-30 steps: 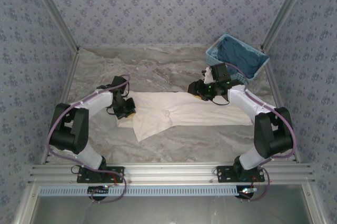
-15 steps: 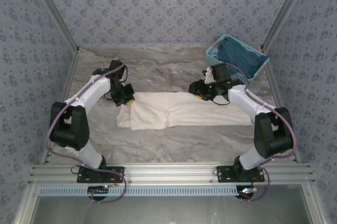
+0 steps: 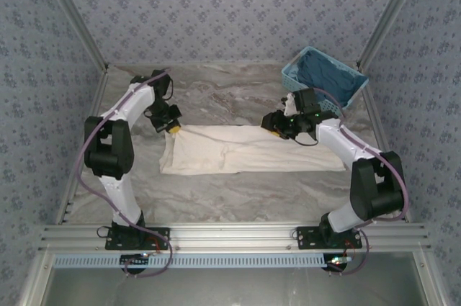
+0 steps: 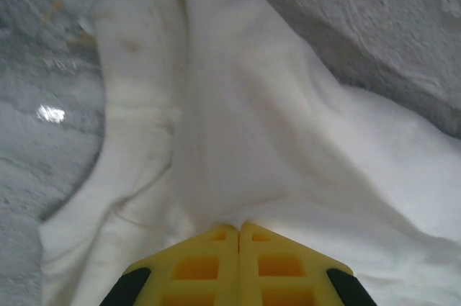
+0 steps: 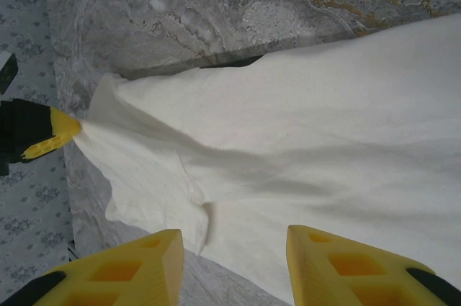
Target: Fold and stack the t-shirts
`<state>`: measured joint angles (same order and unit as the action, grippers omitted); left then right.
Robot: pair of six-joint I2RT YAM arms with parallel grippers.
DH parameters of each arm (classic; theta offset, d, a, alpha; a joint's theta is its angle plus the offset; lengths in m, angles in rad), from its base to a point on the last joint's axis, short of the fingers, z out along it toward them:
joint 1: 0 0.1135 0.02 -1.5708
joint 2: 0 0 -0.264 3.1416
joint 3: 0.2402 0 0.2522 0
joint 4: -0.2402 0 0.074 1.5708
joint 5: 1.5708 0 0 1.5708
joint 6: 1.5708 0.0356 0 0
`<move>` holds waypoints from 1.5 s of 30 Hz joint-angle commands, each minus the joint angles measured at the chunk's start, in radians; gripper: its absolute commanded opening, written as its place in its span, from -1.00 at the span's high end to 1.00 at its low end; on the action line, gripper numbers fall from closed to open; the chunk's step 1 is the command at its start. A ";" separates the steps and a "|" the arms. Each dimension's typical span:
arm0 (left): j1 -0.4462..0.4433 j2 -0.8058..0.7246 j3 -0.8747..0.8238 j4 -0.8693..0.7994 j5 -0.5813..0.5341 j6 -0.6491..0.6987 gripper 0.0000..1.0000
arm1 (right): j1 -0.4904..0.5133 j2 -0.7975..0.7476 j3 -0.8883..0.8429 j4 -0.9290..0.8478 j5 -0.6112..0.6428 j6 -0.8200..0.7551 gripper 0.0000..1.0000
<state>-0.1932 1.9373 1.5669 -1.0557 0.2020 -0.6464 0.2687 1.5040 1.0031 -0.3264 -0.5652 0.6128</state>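
Note:
A cream-white t-shirt [image 3: 252,149] lies stretched into a long band across the middle of the marble table. My left gripper [image 3: 173,127] is shut on its far-left corner; in the left wrist view the yellow fingers [image 4: 216,263] pinch the cloth [image 4: 252,126], which fans away from them. My right gripper [image 3: 271,125] hovers open over the shirt's far edge near the middle. In the right wrist view, its gripper [image 5: 234,252] is wide apart above the shirt [image 5: 310,147], holding nothing, and the left gripper's yellow tip [image 5: 54,137] pulls the far corner taut.
A light-blue lattice basket [image 3: 337,63] holding dark blue cloth stands at the back right, just behind the right arm. Bare marble table [image 3: 216,90] extends behind and in front of the shirt. Patterned walls close in on three sides.
My left gripper has moved back and left with the shirt's corner. A flap that hung toward the front edge is drawn up, and the shirt is now one flat band. The right gripper barely moved.

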 commanded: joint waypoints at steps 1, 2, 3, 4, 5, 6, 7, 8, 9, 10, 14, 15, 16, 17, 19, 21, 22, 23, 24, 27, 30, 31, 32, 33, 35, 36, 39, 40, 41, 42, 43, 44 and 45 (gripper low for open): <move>0.009 0.065 0.025 -0.027 -0.050 0.046 1.00 | -0.013 -0.031 -0.017 -0.045 0.007 -0.019 0.12; 0.009 0.087 0.028 -0.023 -0.048 0.048 1.00 | -0.017 -0.034 -0.020 -0.053 0.017 -0.023 0.13; 0.009 0.103 0.031 -0.023 -0.047 0.049 0.94 | -0.025 -0.036 -0.019 -0.067 0.031 -0.030 0.14; 0.008 0.111 0.032 -0.024 -0.049 0.048 0.80 | -0.035 -0.040 -0.017 -0.082 0.046 -0.037 0.16; 0.008 0.111 0.030 -0.025 -0.057 0.047 0.60 | -0.051 -0.045 -0.019 -0.099 0.067 -0.046 0.18; 0.006 0.102 0.026 -0.028 -0.077 0.041 0.38 | -0.071 -0.049 -0.020 -0.121 0.092 -0.057 0.20; 0.005 0.085 0.021 -0.034 -0.100 0.033 0.25 | -0.091 -0.056 -0.018 -0.145 0.124 -0.068 0.23; 0.001 0.051 0.011 -0.040 -0.143 0.020 0.16 | -0.114 -0.060 -0.016 -0.175 0.165 -0.083 0.26; -0.009 0.003 -0.005 -0.041 -0.198 0.004 0.14 | -0.138 -0.062 -0.014 -0.207 0.209 -0.097 0.29; -0.021 -0.051 -0.028 -0.034 -0.239 -0.018 0.13 | -0.158 -0.060 -0.010 -0.232 0.252 -0.108 0.31; -0.120 -0.211 -0.151 0.055 -0.176 -0.164 0.15 | -0.247 -0.021 0.006 -0.270 0.361 -0.160 0.37; -0.152 -0.220 -0.182 0.079 -0.130 -0.214 0.18 | -0.256 0.004 0.019 -0.297 0.389 -0.175 0.40; -0.174 -0.225 -0.215 0.104 -0.093 -0.258 0.21 | -0.261 0.029 0.035 -0.315 0.416 -0.185 0.44; -0.201 -0.233 -0.263 0.153 -0.054 -0.320 0.25 | -0.269 0.062 0.053 -0.335 0.443 -0.190 0.48; -0.236 -0.244 -0.350 0.262 0.003 -0.432 0.31 | -0.284 0.119 0.079 -0.353 0.454 -0.189 0.51; -0.256 -0.239 -0.408 0.343 0.026 -0.522 0.39 | -0.293 0.179 0.103 -0.377 0.466 -0.181 0.52; -0.263 -0.233 -0.425 0.367 0.032 -0.550 0.42 | -0.294 0.201 0.109 -0.383 0.470 -0.179 0.52; -0.267 -0.222 -0.439 0.397 0.040 -0.575 0.44 | -0.293 0.220 0.112 -0.387 0.473 -0.176 0.52; -0.268 -0.208 -0.444 0.417 0.044 -0.586 0.46 | -0.293 0.236 0.115 -0.392 0.483 -0.172 0.51; -0.252 -0.153 -0.430 0.384 0.013 -0.557 0.49 | -0.282 0.269 0.114 -0.413 0.517 -0.149 0.47; -0.201 -0.094 -0.422 0.384 -0.009 -0.513 0.50 | -0.253 0.291 0.115 -0.469 0.543 -0.123 0.50; -0.181 -0.069 -0.407 0.384 -0.014 -0.494 0.50 | -0.244 0.289 0.105 -0.479 0.547 -0.115 0.51; -0.154 -0.034 -0.377 0.355 -0.022 -0.468 0.49 | -0.228 0.280 0.088 -0.485 0.550 -0.099 0.51; -0.129 0.004 -0.332 0.345 -0.033 -0.441 0.48 | -0.211 0.268 0.068 -0.485 0.542 -0.084 0.51; -0.089 0.081 -0.224 0.340 -0.060 -0.384 0.47 | -0.177 0.234 0.024 -0.477 0.519 -0.048 0.49; -0.072 0.127 -0.144 0.336 -0.073 -0.356 0.46 | -0.153 0.220 -0.002 -0.473 0.503 -0.021 0.48; -0.041 0.299 0.145 0.338 -0.039 -0.287 0.40 | -0.065 0.164 -0.080 -0.444 0.454 0.093 0.47; -0.039 0.367 0.270 0.340 -0.012 -0.269 0.37 | -0.025 0.143 -0.106 -0.423 0.429 0.135 0.47; -0.041 0.429 0.386 0.335 0.018 -0.260 0.34 | 0.012 0.129 -0.128 -0.398 0.403 0.181 0.46; -0.045 0.502 0.541 0.321 0.050 -0.260 0.29 | 0.059 0.118 -0.147 -0.365 0.371 0.234 0.44; -0.051 0.583 0.700 0.299 0.083 -0.267 0.24 | 0.105 0.113 -0.159 -0.329 0.342 0.283 0.43; -0.057 0.653 0.832 0.286 0.115 -0.273 0.21 | 0.146 0.110 -0.163 -0.296 0.320 0.322 0.41; -0.067 0.731 1.011 0.256 0.137 -0.281 0.18 | 0.185 0.107 -0.160 -0.280 0.307 0.354 0.40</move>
<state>-0.2356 2.5454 2.3051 -0.7563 0.2642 -0.9554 0.3786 1.6028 0.8810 -0.6575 -0.1730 0.7940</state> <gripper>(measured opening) 0.401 0.296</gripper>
